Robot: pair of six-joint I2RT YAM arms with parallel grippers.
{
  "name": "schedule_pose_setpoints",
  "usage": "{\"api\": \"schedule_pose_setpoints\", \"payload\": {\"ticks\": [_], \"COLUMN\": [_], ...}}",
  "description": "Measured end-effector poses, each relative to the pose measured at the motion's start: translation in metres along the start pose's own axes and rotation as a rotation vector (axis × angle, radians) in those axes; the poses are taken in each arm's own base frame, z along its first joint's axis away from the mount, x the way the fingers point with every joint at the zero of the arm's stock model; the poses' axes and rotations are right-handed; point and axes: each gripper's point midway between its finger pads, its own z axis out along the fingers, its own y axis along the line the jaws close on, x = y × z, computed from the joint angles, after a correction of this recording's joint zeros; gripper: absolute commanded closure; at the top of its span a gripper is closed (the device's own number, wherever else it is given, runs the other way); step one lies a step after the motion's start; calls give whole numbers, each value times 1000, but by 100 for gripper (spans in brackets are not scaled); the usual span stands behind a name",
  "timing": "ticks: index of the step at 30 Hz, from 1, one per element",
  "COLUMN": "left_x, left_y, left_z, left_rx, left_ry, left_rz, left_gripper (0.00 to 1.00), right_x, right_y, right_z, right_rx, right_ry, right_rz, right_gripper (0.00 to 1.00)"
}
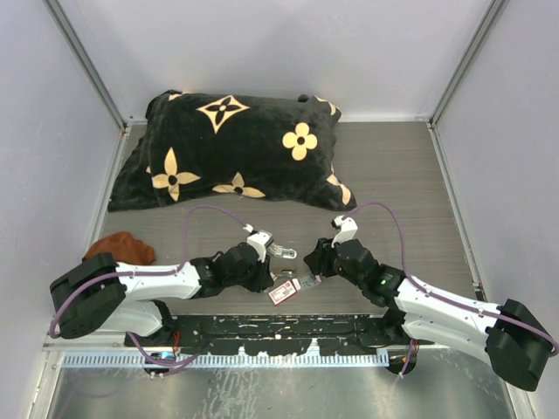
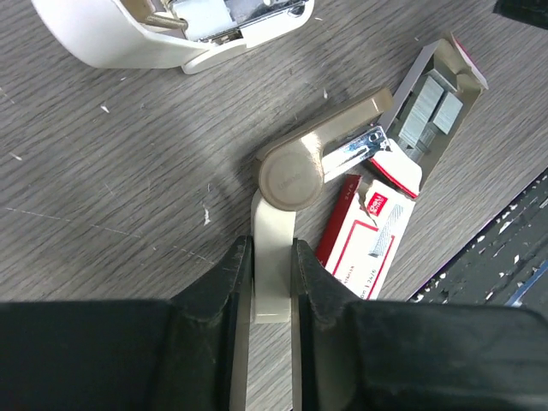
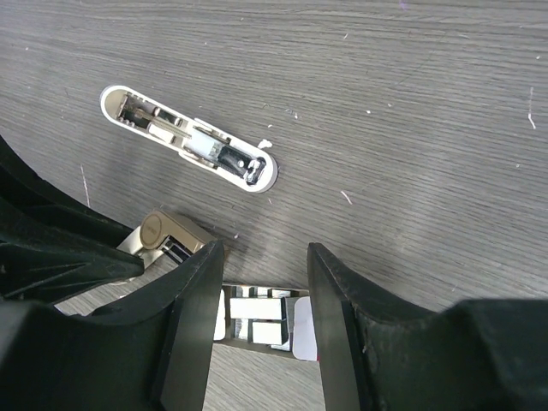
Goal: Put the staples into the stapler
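staples (image 2: pixel 422 116) are sitting as loose silvery strips in their little grey tray (image 2: pixel 437 64), slid out of the red-and-white box (image 2: pixel 364 244), on the table (image 3: pixel 428 86) in the gap between my two arms. what matters for the next move: the tray is right under my right gripper (image 3: pixel 261 253) and shows between its fingers in the right wrist view. from my left gripper (image 2: pixel 270 253) it's off to one side, past the stapler. so the right arm is clearly the nearer one for a pick. its jaws stand about halfway apart with nothing pinched that i can see. the left gripper is clamped narrow on the cream leg of the beige stapler (image 2: pixel 291 175), which is folded open at its round hinge. the other leg, the taupe one with the chrome bit at its end, points toward the tray and ends just beside it. the tray's long axis runs roughly the same way as that leg, just a bit askew, so i reckon a strip needs only a little turning before it'll drop in the channel. there's also a white oval body (image 3: pixel 188 141) lying open-side up, apart from the tray. can't tell if it belongs to this stapler.
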Motion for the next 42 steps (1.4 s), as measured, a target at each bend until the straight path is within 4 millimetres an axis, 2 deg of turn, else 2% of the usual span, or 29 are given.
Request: {"api": "schedule_pose_setpoints", "payload": {"ticks": [4,6,9,12,14,16,20,25,28,32,36,42], "left_x": [-1,-3,-17,-39,-45,-45,-29,-24,-23,-19,-15,-13], "left_y": [1,2,-1,-9,-14,-17,-25,-42,-46,-50,-55,-60], "left_z": [-4,-12,-26,-42,-50,-56,-70,-91,-97,-103,-108,-114], "left_rx": [-30,-55,-61,-28,7,44,142,299,348,396,436,475], "left_ry": [29,47,38,24,38,70,171,223,241,272,300,312], "left_rz": [-5,-8,-34,-82,-106,-127,-166,-198,-203,-195,-185,-178], "left_gripper": [99,100,100,100,100,100,100,100,100,100,100,100], "right_x": [-4,-6,-8,-13,-20,-25,-26,-10,-3,2,3,5], "right_y": [2,5,13,30,46,60,80,90,92,95,97,104], "right_z": [-4,-6,-11,-19,-24,-29,-38,-44,-46,-49,-52,-57], "right_rx": [-12,-33,-78,-157,-221,-278,-383,-465,-490,-511,-527,-573], "right_ry": [-10,-14,-10,7,11,19,59,155,194,220,234,254], "right_rz": [-17,-36,-62,-81,-86,-87,-83,-65,-56,-45,-36,-36], "right_gripper": [50,48,43,42,41,40,40,42,43,49,60,68]}}
